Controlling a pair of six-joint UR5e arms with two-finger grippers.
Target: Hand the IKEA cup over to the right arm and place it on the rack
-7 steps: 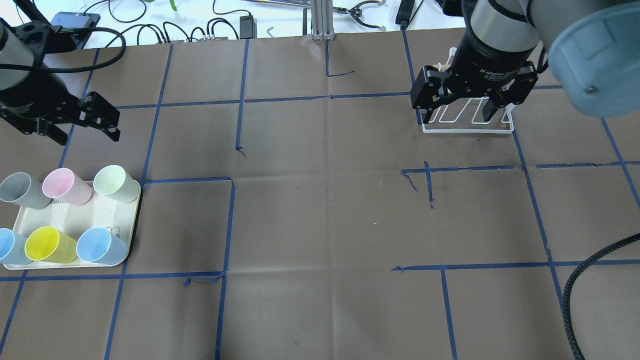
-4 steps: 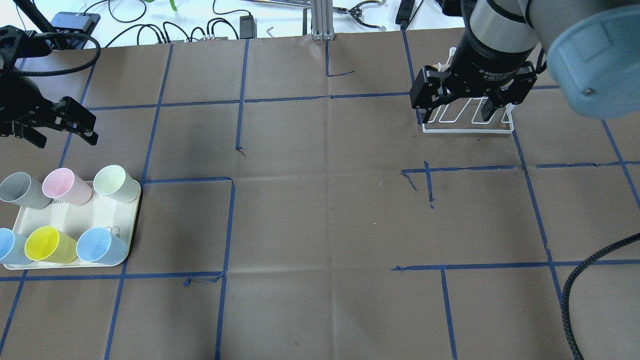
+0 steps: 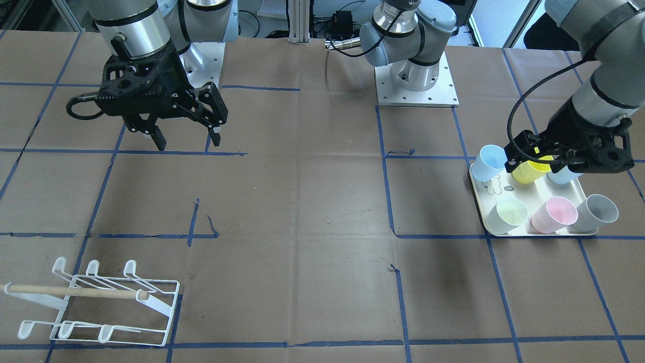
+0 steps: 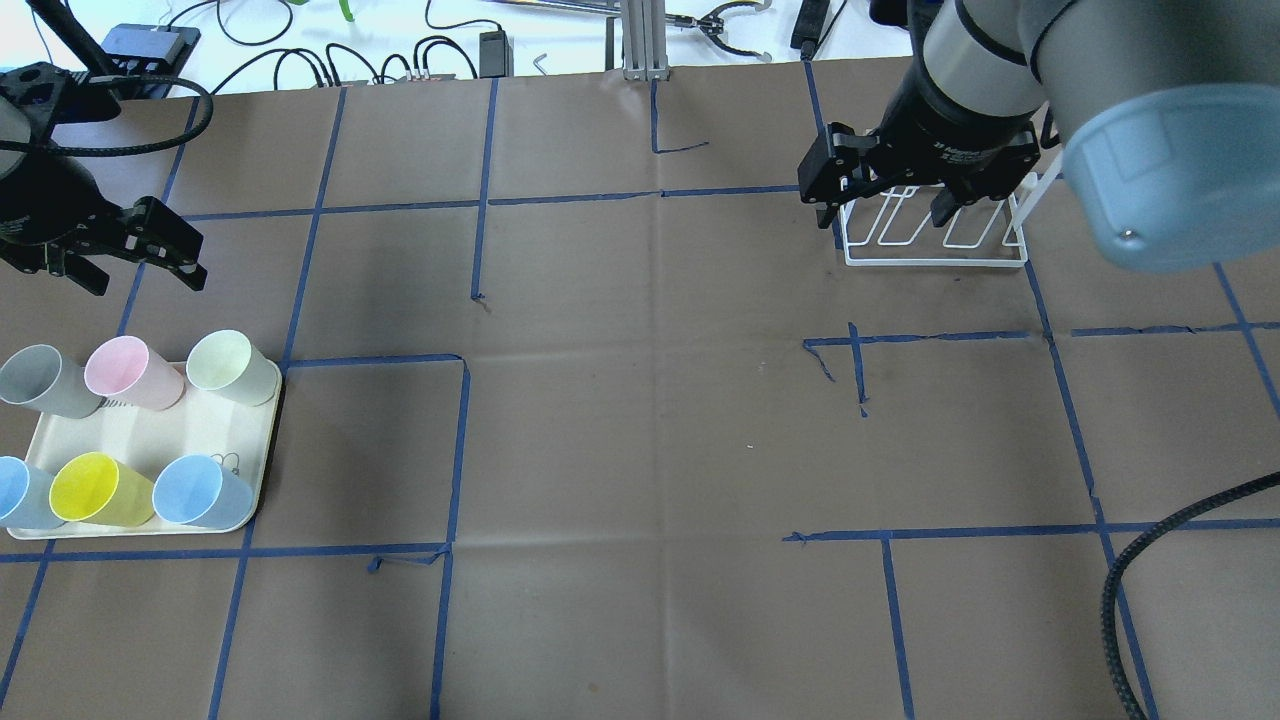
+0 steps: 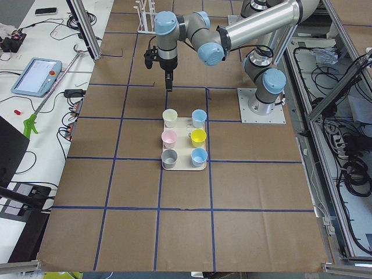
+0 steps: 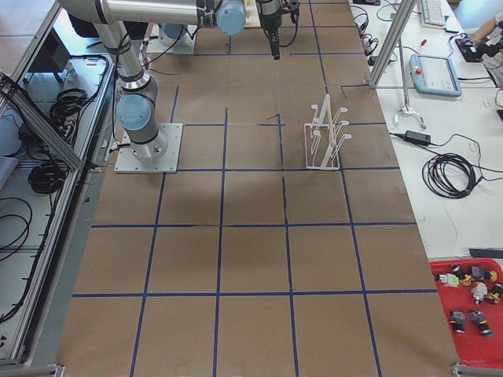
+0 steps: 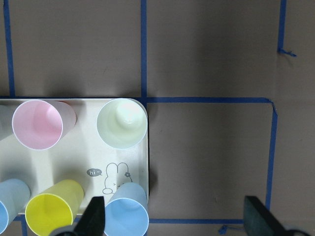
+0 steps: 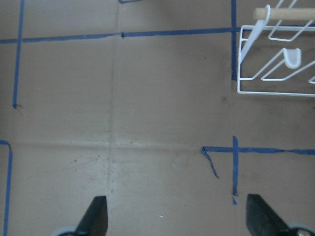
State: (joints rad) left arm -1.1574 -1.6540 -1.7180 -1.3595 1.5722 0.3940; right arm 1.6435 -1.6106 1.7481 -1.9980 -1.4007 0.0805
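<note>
At left, my left claw (image 4: 147,284) hangs spread wide and empty above the table (image 4: 640,430), near the cream tray (image 4: 150,430). On the tray all six IKEA cups (image 4: 90,488) stand upright. At right, my right claw (image 4: 885,215) hangs equally wide and empty, with the white rack (image 4: 935,260) on the table beyond it.

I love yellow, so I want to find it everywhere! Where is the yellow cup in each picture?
Front-facing: yellow cup far right, partly hidden, on the cream tray.
Overhead: cup bottom left, between two blue cups.
Exterior left: cup centre, tray's right column.
Exterior right: not in it.
Left wrist: cup bottom left.
Right wrist: not in it.
Shared landmark: the cream tray.
</note>
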